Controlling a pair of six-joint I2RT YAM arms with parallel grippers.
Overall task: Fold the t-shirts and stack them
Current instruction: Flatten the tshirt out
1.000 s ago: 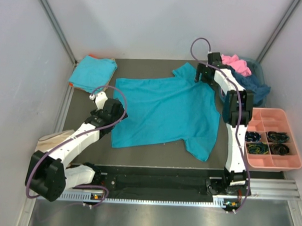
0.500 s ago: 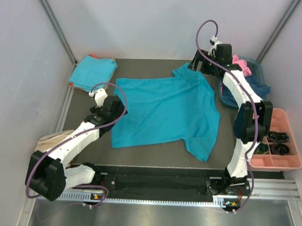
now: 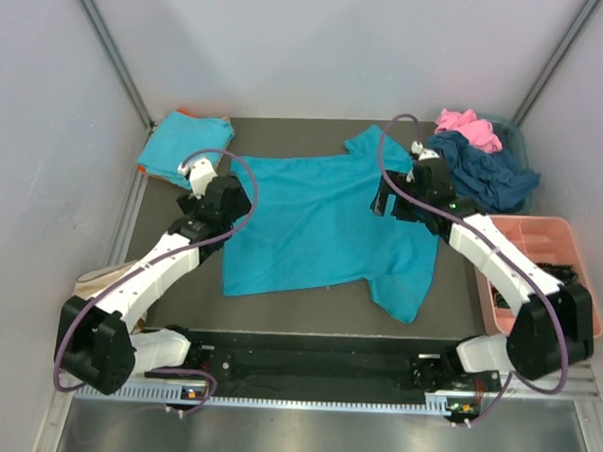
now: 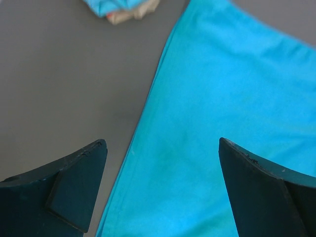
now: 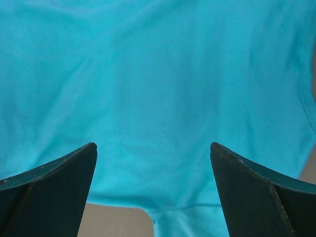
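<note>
A turquoise t-shirt (image 3: 327, 222) lies spread flat mid-table. A second turquoise t-shirt (image 3: 185, 146), folded, rests at the back left. Pink (image 3: 468, 125) and navy (image 3: 484, 172) t-shirts lie bunched at the back right. My left gripper (image 3: 209, 185) hovers open over the spread shirt's left edge (image 4: 148, 123), with the folded shirt (image 4: 113, 7) beyond it. My right gripper (image 3: 386, 200) hangs open above the shirt's right shoulder area (image 5: 158, 74). Neither gripper (image 4: 160, 148) (image 5: 153, 148) holds any cloth.
The pink compartment tray (image 3: 542, 225) with dark coiled items sits at the right edge, partly under my right arm. A blue bin (image 3: 514, 135) holds the bunched shirts. A beige object (image 3: 104, 277) lies off the table's left side. Walls close in on three sides.
My right arm swung from the back right beside the bin up and toward the front over the spread shirt, its jaws widening. My left gripper shifted toward the shirt's upper left edge.
</note>
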